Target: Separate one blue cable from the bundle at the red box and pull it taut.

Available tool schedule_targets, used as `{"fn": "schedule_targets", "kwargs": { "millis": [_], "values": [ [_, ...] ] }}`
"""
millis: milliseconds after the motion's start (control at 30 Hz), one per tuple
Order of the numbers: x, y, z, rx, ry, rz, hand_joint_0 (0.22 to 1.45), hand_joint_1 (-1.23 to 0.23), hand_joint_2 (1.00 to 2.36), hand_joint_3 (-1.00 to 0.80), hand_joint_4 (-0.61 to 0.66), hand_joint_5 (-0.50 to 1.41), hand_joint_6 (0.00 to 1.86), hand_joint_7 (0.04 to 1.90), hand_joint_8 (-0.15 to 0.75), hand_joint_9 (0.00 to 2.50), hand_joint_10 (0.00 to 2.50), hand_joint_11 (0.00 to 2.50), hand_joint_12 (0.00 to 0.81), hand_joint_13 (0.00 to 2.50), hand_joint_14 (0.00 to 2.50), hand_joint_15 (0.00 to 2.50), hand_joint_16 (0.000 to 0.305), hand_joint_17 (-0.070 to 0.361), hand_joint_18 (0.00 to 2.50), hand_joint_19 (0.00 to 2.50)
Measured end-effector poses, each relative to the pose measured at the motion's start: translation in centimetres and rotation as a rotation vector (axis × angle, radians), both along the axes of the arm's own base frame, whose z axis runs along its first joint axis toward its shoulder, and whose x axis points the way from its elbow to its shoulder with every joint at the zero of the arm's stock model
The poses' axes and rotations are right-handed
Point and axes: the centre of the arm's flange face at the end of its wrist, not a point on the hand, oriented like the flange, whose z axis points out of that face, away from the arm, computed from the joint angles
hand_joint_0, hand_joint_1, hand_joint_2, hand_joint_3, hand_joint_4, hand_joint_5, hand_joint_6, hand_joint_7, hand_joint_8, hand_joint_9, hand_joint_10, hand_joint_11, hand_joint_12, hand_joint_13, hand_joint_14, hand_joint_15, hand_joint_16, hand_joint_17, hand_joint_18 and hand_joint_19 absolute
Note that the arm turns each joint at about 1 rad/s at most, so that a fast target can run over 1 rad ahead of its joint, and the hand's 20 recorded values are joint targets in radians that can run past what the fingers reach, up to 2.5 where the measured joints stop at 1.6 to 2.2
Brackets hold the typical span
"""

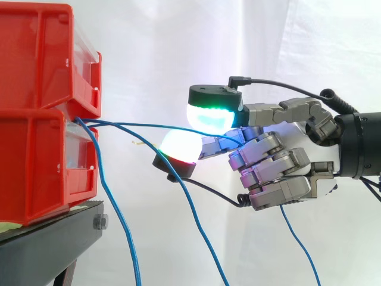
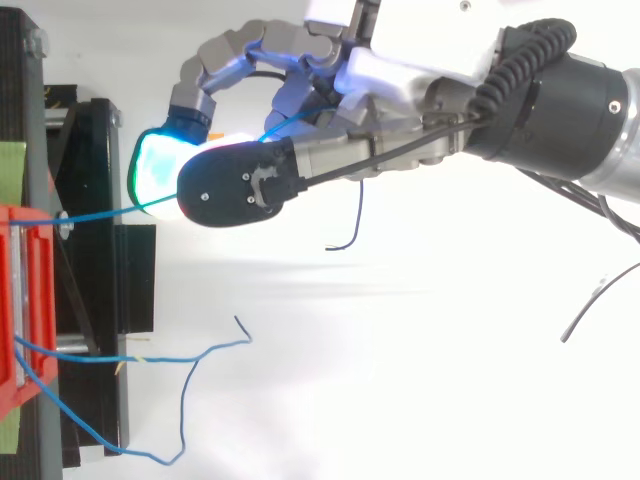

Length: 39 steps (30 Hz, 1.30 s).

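Hand (image 1: 280,167) pinches one blue cable (image 2: 100,213) from the red box (image 1: 36,173); pulling taut may slide it out from between the pads.

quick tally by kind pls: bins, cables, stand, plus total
red plastic bins, stacked: 2
thin blue cables: 3, one pinched in the hand
black metal stand: 1
Total: 6
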Motion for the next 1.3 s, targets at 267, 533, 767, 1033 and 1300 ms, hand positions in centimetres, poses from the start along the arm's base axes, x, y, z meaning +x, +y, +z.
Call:
{"fn": "schedule_targets", "kwargs": {
  "millis": [267,533,767,1033,1300],
  "values": [
    [0.1,0.6,0.0,-0.011,0.003,0.008,0.62,-0.69,1.02,-0.30,0.23,-0.21,0.89,0.83,0.466,1.60,2.50,2.42,0.534,1.90,2.50,1.32,0.206,0.155,2.50,1.53],
    [0.2,1.6,0.0,-0.013,0.004,0.024,0.54,-0.51,1.00,-0.50,0.25,-0.19,0.89,0.89,0.450,1.64,2.50,2.33,0.540,1.88,2.50,1.31,0.217,0.163,2.50,1.52],
    [0.2,2.0,0.0,-0.015,0.003,0.032,0.60,-0.60,1.02,-0.18,0.25,-0.18,0.89,0.89,0.442,1.68,2.50,2.32,0.532,1.92,2.50,1.32,0.230,0.173,2.50,1.63],
    [0.3,2.0,0.0,-0.015,0.002,0.033,0.60,-0.73,1.02,-0.07,0.16,-0.18,0.89,0.84,0.407,1.68,2.50,2.37,0.508,1.88,2.50,1.35,0.228,0.171,2.50,1.64],
    [0.3,2.0,0.0,-0.015,0.001,0.030,0.61,-0.78,1.02,-0.23,0.17,-0.19,0.89,0.86,0.395,1.56,2.50,2.33,0.486,1.70,2.50,1.37,0.200,0.150,2.50,1.64]
  ]
}}
